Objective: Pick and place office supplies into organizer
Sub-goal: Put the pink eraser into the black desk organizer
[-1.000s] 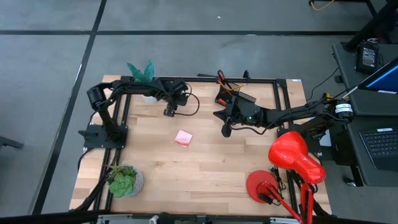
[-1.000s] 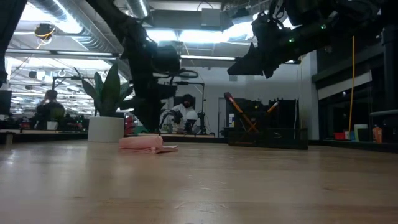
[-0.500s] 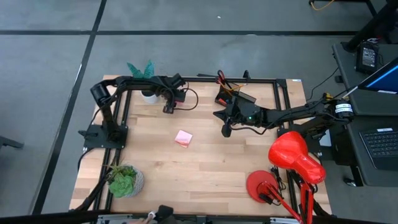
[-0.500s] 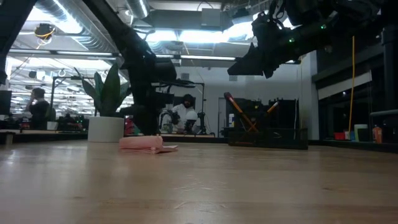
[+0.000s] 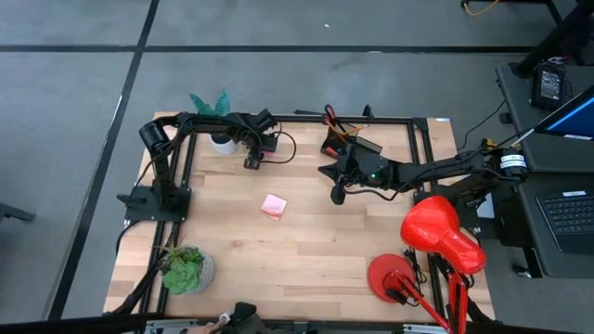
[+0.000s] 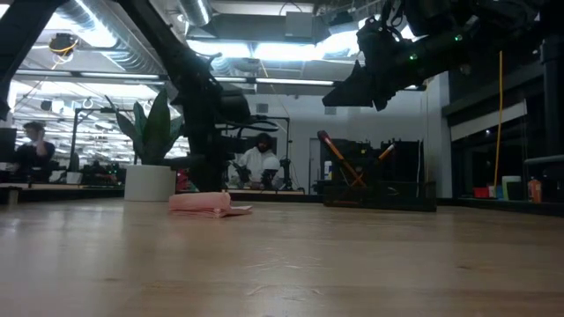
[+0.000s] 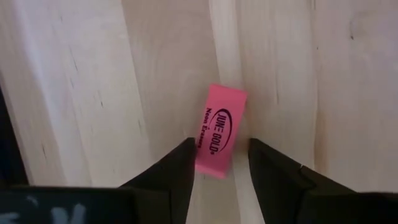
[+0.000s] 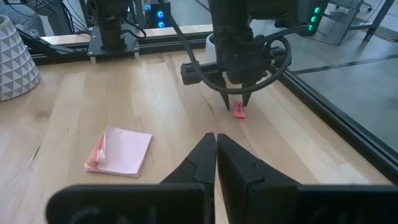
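A small pink eraser (image 7: 219, 130) lies flat on the wooden table near its far edge. My left gripper (image 7: 221, 171) points down over it, open, one finger on each side of the eraser's near end. It shows from the front in the right wrist view, left gripper (image 8: 237, 106) over the eraser (image 8: 239, 112). A pink sticky-note pad (image 5: 273, 206) lies flat mid-table. The black organizer (image 5: 351, 141) stands at the far edge with red-handled scissors (image 5: 329, 116) and pencils in it. My right gripper (image 5: 338, 195) hangs shut above the table in front of the organizer.
A white pot with a green plant (image 5: 215, 116) stands at the far left, a succulent pot (image 5: 186, 269) at the near left, and a red desk lamp (image 5: 441, 232) at the near right. Black frame rails (image 5: 278, 118) border the table. People sit in the room beyond.
My left gripper has sunk toward the table near the far edge. The right arm has kept still.
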You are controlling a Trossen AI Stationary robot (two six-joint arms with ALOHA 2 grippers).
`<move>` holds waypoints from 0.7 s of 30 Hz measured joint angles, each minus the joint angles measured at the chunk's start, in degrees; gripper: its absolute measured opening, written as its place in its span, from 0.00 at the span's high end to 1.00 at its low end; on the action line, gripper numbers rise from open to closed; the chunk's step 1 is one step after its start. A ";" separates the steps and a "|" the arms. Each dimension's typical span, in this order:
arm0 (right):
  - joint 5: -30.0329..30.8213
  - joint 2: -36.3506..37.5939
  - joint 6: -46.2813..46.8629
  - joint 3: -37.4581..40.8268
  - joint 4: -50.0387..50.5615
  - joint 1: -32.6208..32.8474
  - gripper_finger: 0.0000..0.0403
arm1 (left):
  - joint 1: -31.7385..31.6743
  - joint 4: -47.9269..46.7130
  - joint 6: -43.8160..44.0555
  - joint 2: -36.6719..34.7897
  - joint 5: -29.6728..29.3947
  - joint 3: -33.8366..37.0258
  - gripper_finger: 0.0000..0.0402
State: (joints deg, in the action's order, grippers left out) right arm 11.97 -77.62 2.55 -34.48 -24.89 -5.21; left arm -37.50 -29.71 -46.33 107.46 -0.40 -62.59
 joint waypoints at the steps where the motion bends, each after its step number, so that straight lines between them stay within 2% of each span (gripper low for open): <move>1: 0.00 0.00 0.01 0.00 -0.01 0.00 0.95 | -0.22 0.07 0.08 0.04 0.39 0.00 0.65; 5: 0.00 0.00 0.02 0.00 -0.01 0.00 0.95 | -0.99 0.15 0.73 0.14 3.27 0.07 0.69; 11: 0.00 0.00 0.03 0.00 -0.03 0.00 0.95 | -1.04 0.15 2.95 0.20 3.34 0.09 0.73; 21: 0.00 0.00 0.20 0.00 -0.04 0.00 0.95 | -0.78 0.00 3.24 0.24 1.78 0.11 0.70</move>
State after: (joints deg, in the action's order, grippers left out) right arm 11.97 -77.62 2.74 -34.48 -24.93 -5.21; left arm -38.28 -29.71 -43.09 107.70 1.39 -62.48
